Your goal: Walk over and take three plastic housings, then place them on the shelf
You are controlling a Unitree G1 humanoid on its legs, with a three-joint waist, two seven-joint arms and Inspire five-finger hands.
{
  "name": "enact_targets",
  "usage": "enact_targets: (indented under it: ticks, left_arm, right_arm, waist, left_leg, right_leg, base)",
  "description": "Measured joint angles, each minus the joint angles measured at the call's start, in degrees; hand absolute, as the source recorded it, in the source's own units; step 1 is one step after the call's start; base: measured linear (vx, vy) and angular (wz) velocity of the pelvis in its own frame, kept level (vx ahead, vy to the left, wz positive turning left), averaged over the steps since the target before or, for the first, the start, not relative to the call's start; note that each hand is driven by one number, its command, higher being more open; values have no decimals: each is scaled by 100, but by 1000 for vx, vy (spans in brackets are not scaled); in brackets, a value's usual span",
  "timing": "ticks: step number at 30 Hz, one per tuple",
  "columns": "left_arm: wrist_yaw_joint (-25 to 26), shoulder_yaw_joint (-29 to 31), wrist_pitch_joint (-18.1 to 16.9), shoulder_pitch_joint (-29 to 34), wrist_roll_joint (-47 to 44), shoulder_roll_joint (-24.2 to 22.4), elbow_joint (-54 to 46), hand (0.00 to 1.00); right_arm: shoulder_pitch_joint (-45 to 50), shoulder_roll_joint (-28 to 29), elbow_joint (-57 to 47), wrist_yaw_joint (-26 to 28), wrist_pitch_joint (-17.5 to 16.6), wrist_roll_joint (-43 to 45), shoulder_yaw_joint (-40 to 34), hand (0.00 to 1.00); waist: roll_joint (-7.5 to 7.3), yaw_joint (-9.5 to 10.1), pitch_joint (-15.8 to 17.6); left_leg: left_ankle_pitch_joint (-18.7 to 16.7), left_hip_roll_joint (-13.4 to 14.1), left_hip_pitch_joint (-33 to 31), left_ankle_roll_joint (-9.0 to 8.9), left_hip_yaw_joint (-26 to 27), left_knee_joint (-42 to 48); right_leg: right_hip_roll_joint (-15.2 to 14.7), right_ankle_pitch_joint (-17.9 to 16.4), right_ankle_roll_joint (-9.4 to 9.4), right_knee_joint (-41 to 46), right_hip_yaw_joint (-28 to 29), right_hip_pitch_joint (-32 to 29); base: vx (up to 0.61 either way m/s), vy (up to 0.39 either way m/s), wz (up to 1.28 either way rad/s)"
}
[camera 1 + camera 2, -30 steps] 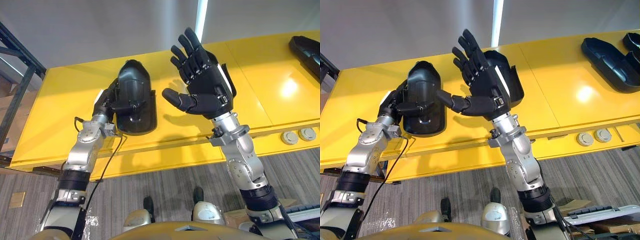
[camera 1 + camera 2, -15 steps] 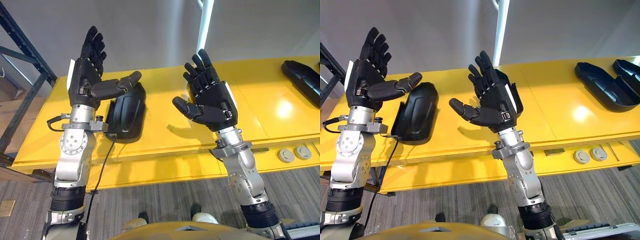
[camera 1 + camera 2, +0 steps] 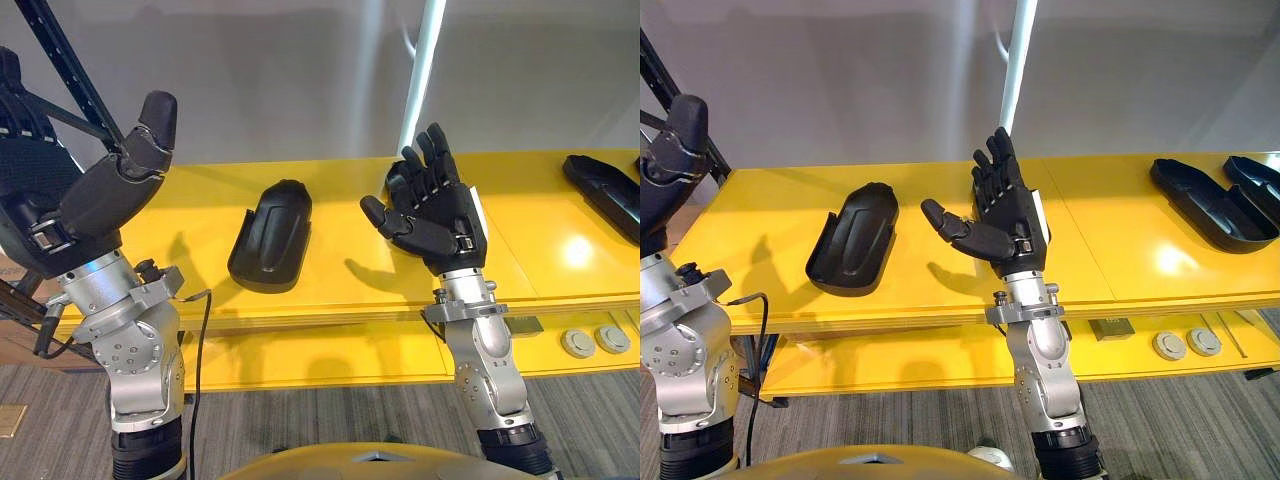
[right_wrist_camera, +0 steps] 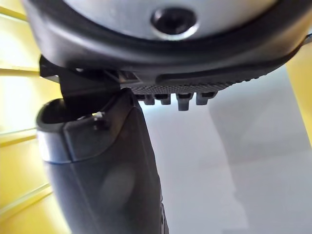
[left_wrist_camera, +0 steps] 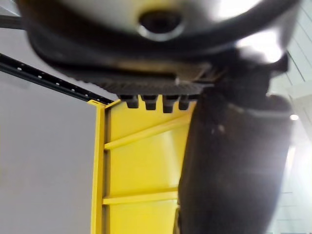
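A black plastic housing (image 3: 270, 235) lies hollow side up on the yellow shelf (image 3: 340, 275), left of centre, with nothing touching it. My left hand (image 3: 100, 190) is raised in the air to the left of it, open and empty; its thumb (image 5: 234, 161) shows in the left wrist view. My right hand (image 3: 1005, 215) is held up over the shelf's middle, palm toward me, open and empty, to the right of the housing. Two more black housings (image 3: 1200, 200) (image 3: 1255, 180) lie at the shelf's far right.
A dark rack post (image 3: 60, 60) slants up at the far left and a pale pole (image 3: 420, 80) rises behind the shelf. Two round discs (image 3: 1180, 343) sit on the lower yellow level at the right. Grey floor lies in front.
My left hand has let go of the housing and lifted away to the left. The housing now lies alone on the shelf. The camera has tilted up.
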Motion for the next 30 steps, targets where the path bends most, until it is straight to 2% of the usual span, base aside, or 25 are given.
enact_targets:
  ticks: [6,8,12,15,23,27,30]
  left_arm:
    - [-90,-276,71,494,-5,-74,14,100]
    - [-166,-337,232,633,-6,-101,116,100]
    - [-563,-373,873,1025,-5,-106,590,100]
    - [-831,-369,1166,1381,-13,-107,821,100]
    - [-1430,1,1236,1598,-265,-114,800,100]
    - [-1570,151,1311,1940,-434,-113,801,100]
    - [-1927,164,1402,2123,-911,-114,800,100]
  right_arm:
    - [200,-21,3,38,-7,-18,-291,100]
    - [346,-22,3,46,-15,-160,-363,100]
    - [560,-24,-4,125,-19,-171,-609,100]
    - [549,-25,-13,43,-22,-158,-768,100]
    - [501,-25,-69,14,-22,-175,-931,100]
    - [190,-266,-201,208,-205,-152,-1050,100]
    - [104,-461,-485,302,-351,-152,-1101,100]
  waist:
    - [6,1,296]
    - [3,1,337]
    - [-1,-3,562]
    - [-18,1,609]
    - [-16,142,629]
    - [38,163,915]
    - [113,165,1036]
  left_leg:
    - [-43,-11,8,2,-12,128]
    - [-51,-17,-22,-8,-6,133]
    - [-54,-18,-152,-21,-5,119]
    - [-22,-7,-247,-24,-9,103]
    - [-84,0,-301,-4,-41,145]
    - [-497,-11,-620,51,14,899]
    - [-529,-25,-749,71,13,966]
  right_leg:
    - [-9,5,6,0,9,55]
    - [-7,-20,15,-1,19,15]
    - [-15,-32,4,-1,-30,-109]
    - [-12,-2,17,1,-67,-200]
    - [-41,6,8,4,-150,-197]
    - [-114,0,17,84,-26,-237]
    - [-138,-1,24,135,-18,-349]
  base:
    - [-3,1,-1]
    - [-12,2,-2]
    - [0,0,0]
    - [28,-3,3]
    - [36,0,5]
    - [-52,34,-11]
    - [-37,29,0]
